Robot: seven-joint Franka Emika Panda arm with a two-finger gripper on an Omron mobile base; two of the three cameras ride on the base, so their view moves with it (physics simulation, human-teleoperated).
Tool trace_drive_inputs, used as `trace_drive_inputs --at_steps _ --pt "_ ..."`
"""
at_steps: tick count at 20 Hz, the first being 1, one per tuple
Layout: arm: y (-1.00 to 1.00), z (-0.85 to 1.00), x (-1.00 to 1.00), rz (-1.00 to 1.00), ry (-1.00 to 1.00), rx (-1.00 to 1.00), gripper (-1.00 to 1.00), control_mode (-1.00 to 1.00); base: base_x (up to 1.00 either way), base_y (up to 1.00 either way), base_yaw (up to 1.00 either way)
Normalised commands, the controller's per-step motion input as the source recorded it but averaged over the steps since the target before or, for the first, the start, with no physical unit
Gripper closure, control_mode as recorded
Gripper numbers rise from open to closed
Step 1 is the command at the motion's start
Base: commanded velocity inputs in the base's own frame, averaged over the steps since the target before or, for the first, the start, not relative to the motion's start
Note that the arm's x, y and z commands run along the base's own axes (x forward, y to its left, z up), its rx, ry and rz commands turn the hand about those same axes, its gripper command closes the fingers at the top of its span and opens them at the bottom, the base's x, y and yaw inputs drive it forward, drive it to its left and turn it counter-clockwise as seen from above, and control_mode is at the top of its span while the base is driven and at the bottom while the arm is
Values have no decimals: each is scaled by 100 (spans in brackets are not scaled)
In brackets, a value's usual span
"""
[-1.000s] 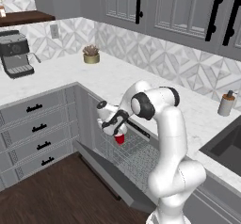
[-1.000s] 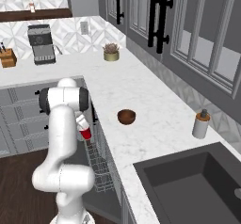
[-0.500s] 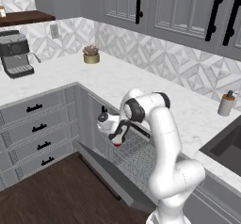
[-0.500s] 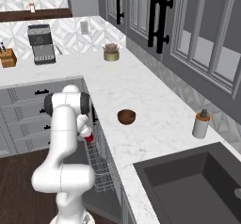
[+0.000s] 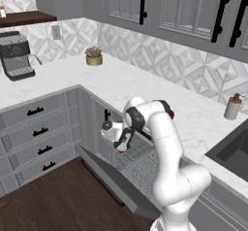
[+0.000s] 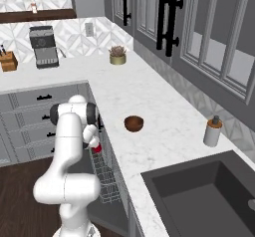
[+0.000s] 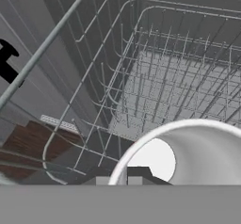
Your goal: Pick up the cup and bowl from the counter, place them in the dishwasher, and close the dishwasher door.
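Lower than a second ago, my gripper (image 5: 122, 146) has carried the red cup (image 5: 123, 148) down over the dishwasher's wire rack (image 5: 140, 163), jaws clamped on its rim. Releasing it looks next; the brown bowl (image 6: 133, 123) waits on the counter (image 6: 149, 101), the dishwasher door (image 5: 114, 179) hanging open.

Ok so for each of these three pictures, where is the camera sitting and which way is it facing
Left base view: behind the arm's left, looking down at the open dishwasher; arm rises lower right, tool holding the cup.
Right base view: behind its right, along the counter with the bowl; arm lower left.
Hand view: on the hand, looking into the wire rack, cup rim in front.
Both base views share arm, cup and dishwasher.
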Motion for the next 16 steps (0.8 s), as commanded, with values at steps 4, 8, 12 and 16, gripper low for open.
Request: trace_drive_inputs --at_steps 4,8,12,16 --pt "12 -40 3 0 4 1 100 -100 0 0 0" --pt "23 -51 -3 4 8 8 100 -100 0 0 0" --pt "28 -67 -13 6 8 3 100 -100 0 0 0" --pt "69 -71 -20 5 4 0 -100 -100 0 0 0"
